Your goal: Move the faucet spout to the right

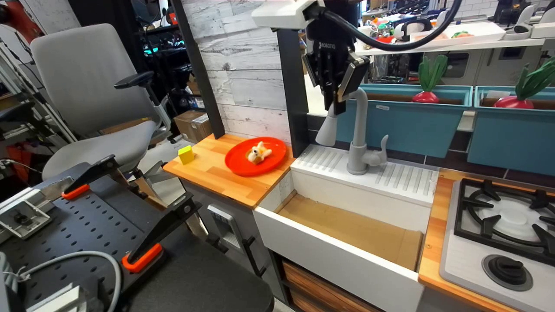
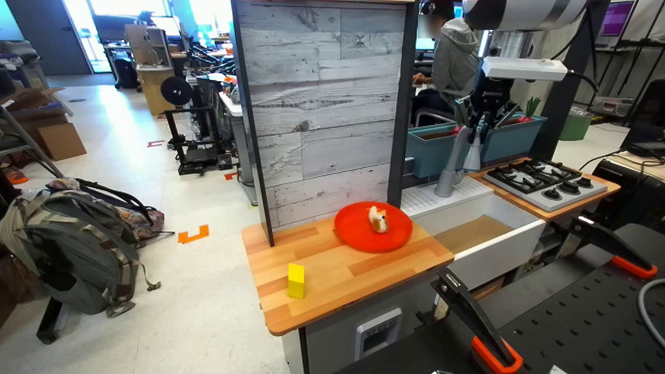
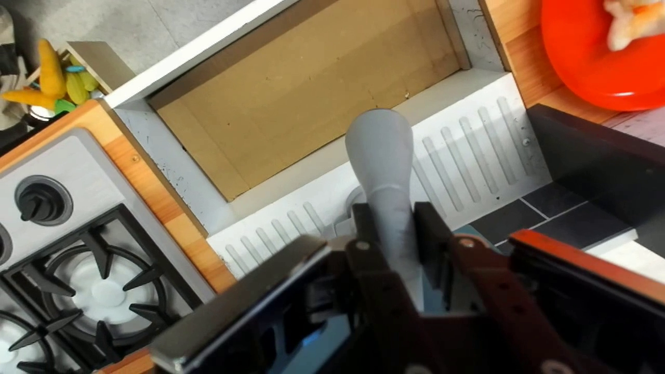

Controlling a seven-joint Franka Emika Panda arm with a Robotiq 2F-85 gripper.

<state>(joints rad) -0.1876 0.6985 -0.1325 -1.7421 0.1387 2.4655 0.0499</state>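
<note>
The faucet spout (image 1: 360, 117) is a tall grey gooseneck tube rising from a thicker base with a side lever, behind the sink. It also shows in an exterior view (image 2: 453, 161) and in the wrist view (image 3: 382, 148), where its flared nozzle points over the sink's rear ledge. My black gripper (image 1: 336, 105) comes down from above onto the nozzle end of the spout. In the wrist view the gripper (image 3: 393, 215) has one finger pad against each side of the spout, just behind the flare. The pads hide part of the tube.
The white sink (image 1: 342, 255) lies in front of the faucet. Teal planters (image 1: 403, 125) stand close behind it. A dark post (image 1: 295, 95) rises beside the ledge. A stove (image 1: 472, 251), a red plate (image 1: 236, 160) with a toy, and a yellow block (image 1: 186, 154) flank the sink.
</note>
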